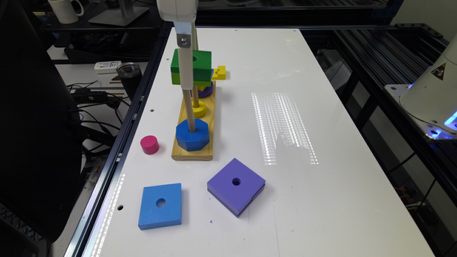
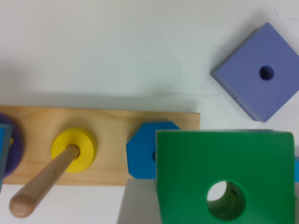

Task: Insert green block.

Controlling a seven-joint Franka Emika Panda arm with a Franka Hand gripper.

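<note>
High above the wooden base (image 1: 194, 151), the green block (image 1: 200, 66) is hanging in the air, its dark green top facing up and its lime-green lower layer showing beneath; in the wrist view the green block (image 2: 224, 177) is sitting close to the camera with its round centre hole open and partly covering the blue octagon (image 2: 140, 149); whether a peg is passing through that hole cannot be told. The gripper (image 1: 185, 76) is reaching down from the white wrist housing (image 1: 176, 9) with one pale finger lying across the block's near face; the block appears to be held, but how far the jaws are parted cannot be told from either view.

Below, the base is carrying upright pegs; the near peg (image 1: 190, 110) is rising out of the blue octagon (image 1: 192, 135), and the next one is standing in a yellow ring (image 1: 199, 108); a purple piece (image 1: 206, 90) is sitting further back, partly hidden, and a small yellow piece (image 1: 219, 72) is lying beyond it.

On the white worktop (image 1: 285, 125), a pink cylinder (image 1: 149, 144) is standing just beside the base on the exterior view's left; a flat blue square (image 1: 160, 205) and a purple square (image 1: 235, 185) are lying nearer the camera, apart from each other.
</note>
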